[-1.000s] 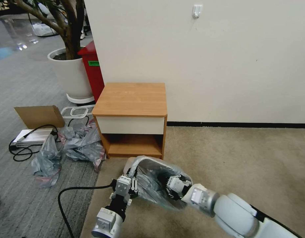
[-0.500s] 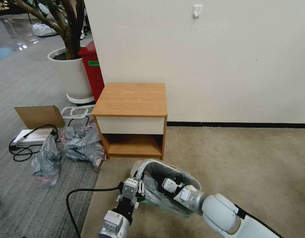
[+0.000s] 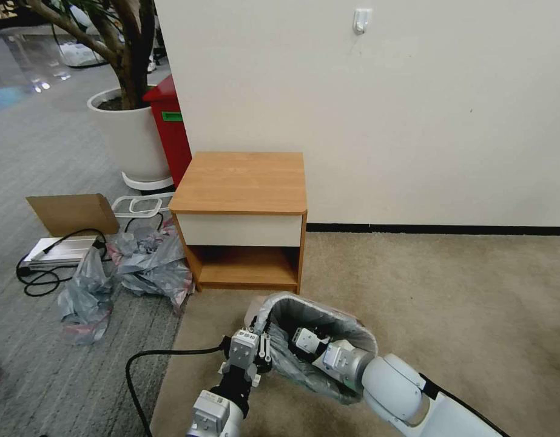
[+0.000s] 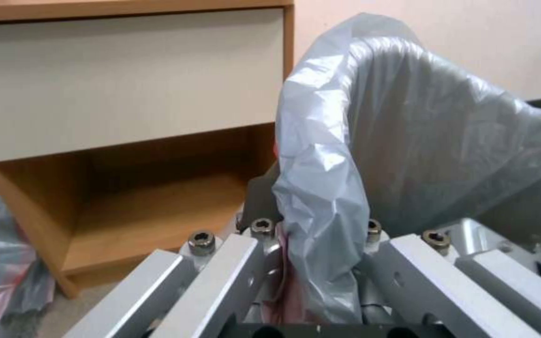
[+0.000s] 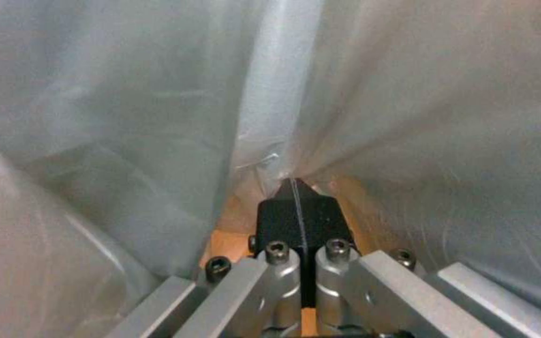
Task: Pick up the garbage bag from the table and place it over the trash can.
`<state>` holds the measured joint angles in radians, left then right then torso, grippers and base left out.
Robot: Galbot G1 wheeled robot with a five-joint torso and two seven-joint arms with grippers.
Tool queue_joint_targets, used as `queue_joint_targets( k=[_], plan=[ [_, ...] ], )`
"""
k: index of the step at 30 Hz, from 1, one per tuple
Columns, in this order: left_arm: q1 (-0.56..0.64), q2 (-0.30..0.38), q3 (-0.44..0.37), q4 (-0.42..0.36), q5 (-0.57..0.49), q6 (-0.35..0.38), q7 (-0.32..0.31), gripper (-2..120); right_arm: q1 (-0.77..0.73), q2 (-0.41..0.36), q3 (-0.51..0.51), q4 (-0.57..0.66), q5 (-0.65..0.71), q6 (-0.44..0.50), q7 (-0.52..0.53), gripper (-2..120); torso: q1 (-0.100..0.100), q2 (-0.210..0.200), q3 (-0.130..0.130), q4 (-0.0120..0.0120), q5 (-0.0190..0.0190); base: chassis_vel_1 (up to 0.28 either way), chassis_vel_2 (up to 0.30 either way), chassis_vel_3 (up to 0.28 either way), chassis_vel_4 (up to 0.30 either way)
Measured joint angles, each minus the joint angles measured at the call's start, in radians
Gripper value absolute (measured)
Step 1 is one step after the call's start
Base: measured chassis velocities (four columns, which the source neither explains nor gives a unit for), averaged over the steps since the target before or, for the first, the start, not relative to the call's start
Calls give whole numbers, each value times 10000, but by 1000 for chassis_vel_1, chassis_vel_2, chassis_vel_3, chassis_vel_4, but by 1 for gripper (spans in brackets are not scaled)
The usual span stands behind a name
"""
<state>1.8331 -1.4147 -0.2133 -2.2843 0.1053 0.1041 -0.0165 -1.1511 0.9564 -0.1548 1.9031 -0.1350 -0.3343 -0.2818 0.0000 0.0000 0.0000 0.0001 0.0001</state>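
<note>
- The table point(image 3: 240, 182) stands against the wall; everything below is placed relative to it.
- The trash can point(image 3: 250, 314) sits on the carpet just in front of the table, tilted, its mouth turned up and toward the robot; only a bit of cream rim near the table shows bare.
- The garbage bag point(image 3: 328, 318) is stretched over the can's rim and lines its inside, with crumpled slack hanging down the side away from the table.
- The left gripper point(image 3: 263, 351) is at the can's near-left rim, in front of the table's right half. Its fingers are pinched tight on a fold of the bag's edge, grey film and pink band bunched between them in the left wrist view point(image 4: 317, 263).
- The right gripper point(image 3: 300, 337) reaches inside the lined can, in front of the table's right edge. Its black fingertips point(image 5: 302, 211) are pressed together, pushing into the film.
- Other grey-and-pink bags point(image 3: 149, 261) lie on the floor to the table's left.
</note>
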Motion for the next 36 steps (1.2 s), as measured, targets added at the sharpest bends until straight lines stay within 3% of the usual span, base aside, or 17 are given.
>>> queue_joint_targets(
  k=[8,13,17,18,21,23,26,29,32,36],
  plan=[
    [-232,21,-533,311,-508,110,-212,7,-758,-494,735,1079,82,321,-117,0,0,0,0,-1,1,0,0,0,0],
    [-453,58,-890,377,-1965,658,-648,7,-1813,-1189,1783,2314,525,834,-152,0,0,1,0,0,-1,0,0,0,0],
    [-602,179,-1233,259,-4194,1539,-1292,7,-2960,-1558,3090,3386,1596,1380,223,0,0,1,0,-2,-2,0,0,0,0],
    [-602,179,-1233,259,-4194,1539,-1292,7,-2960,-1558,3090,3386,1596,1380,223,0,0,1,0,-2,-2,0,0,0,0],
    [-636,289,-1401,158,-6174,2423,-1743,7,-3616,-981,4031,3990,2609,1947,938,0,0,1,0,0,-3,0,0,0,0],
    [-638,322,-1461,158,-6611,2620,-1762,7,-3775,-626,4302,4080,2753,2113,1063,3,0,1,0,0,-4,0,0,0,0],
    [-639,415,-1557,158,-8105,3238,-1756,7,-4361,793,4798,4130,2662,2795,1158,17,0,1,0,-1,0,0,0,0,0],
    [-660,427,-1554,266,-8361,3325,-1604,7,-4689,1452,4742,4056,2468,3102,1156,24,1,0,-1,-3,-2,0,0,0,0],
    [-745,507,-1577,697,-8303,3345,-1226,7,-5143,2335,4525,3647,2018,3700,1005,39,0,1,-1,-2,-2,0,0,0,0],
    [-780,544,-1598,1074,-8148,3345,-1122,7,-5242,2599,4525,3392,1797,4043,807,52,0,1,-1,-1,-3,0,0,0,0]
  ],
)
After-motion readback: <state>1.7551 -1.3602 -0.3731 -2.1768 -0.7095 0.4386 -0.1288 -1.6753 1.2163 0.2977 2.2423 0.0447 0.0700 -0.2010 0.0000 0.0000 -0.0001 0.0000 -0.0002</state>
